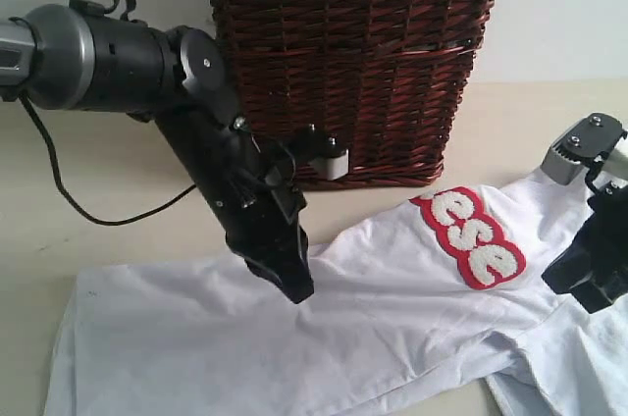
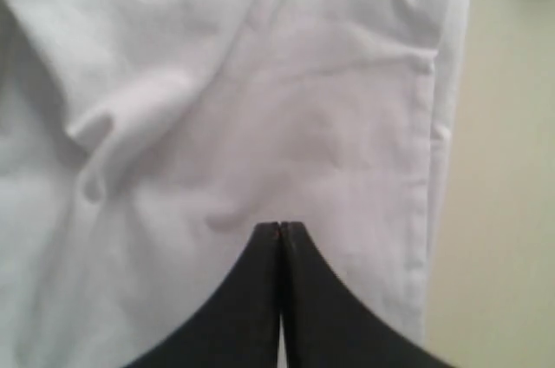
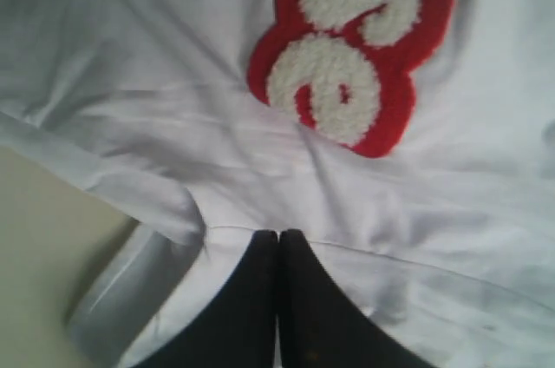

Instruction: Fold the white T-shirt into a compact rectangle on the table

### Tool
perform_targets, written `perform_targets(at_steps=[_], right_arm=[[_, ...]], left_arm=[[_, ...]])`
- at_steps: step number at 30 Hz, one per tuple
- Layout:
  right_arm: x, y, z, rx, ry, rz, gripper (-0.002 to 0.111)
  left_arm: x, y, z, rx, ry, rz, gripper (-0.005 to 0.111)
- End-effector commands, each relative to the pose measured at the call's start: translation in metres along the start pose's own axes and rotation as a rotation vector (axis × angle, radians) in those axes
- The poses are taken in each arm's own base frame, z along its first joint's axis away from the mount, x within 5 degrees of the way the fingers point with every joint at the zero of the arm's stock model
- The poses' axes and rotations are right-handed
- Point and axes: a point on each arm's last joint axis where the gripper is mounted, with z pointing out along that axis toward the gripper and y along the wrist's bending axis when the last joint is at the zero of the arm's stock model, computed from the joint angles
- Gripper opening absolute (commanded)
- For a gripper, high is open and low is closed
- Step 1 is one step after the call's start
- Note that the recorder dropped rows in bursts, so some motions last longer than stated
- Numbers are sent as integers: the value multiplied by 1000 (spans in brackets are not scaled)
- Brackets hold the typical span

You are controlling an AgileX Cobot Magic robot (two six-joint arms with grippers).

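Observation:
The white T-shirt (image 1: 392,328) lies spread and rumpled across the table (image 1: 98,210), its red-outlined fuzzy letters (image 1: 473,236) facing up right of centre. My left gripper (image 1: 299,290) is shut, tips pointing down onto the shirt's upper edge near the middle; the left wrist view shows the gripper (image 2: 279,226) over wrinkled shirt cloth (image 2: 260,82) with no fabric visibly between the fingers. My right gripper (image 1: 592,304) is shut low over the shirt's right side. In the right wrist view this gripper (image 3: 278,233) sits at a seam just below the letters (image 3: 347,64). The orange neck tag is out of view.
A dark brown wicker basket (image 1: 353,63) stands at the back, just behind the left arm. A black cable (image 1: 59,190) trails over the table on the left. Bare table shows beside the shirt's hem (image 2: 512,212) and by a folded sleeve (image 3: 35,238).

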Motion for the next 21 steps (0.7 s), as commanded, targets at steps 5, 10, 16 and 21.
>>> perform_targets(at_steps=[5, 10, 16, 21], right_arm=[[-1, 3, -2, -19, -20, 11, 0], [-1, 3, -2, -21, -20, 11, 0], [-2, 9, -12, -21, -38, -10, 0], [-2, 17, -23, -26, -52, -38, 0]], left_arm=[[37, -1, 23, 7, 145, 24, 0], [62, -1, 36, 2, 229, 63, 0], [85, -1, 45, 18, 310, 95, 0], [109, 13, 41, 16, 357, 53, 0]])
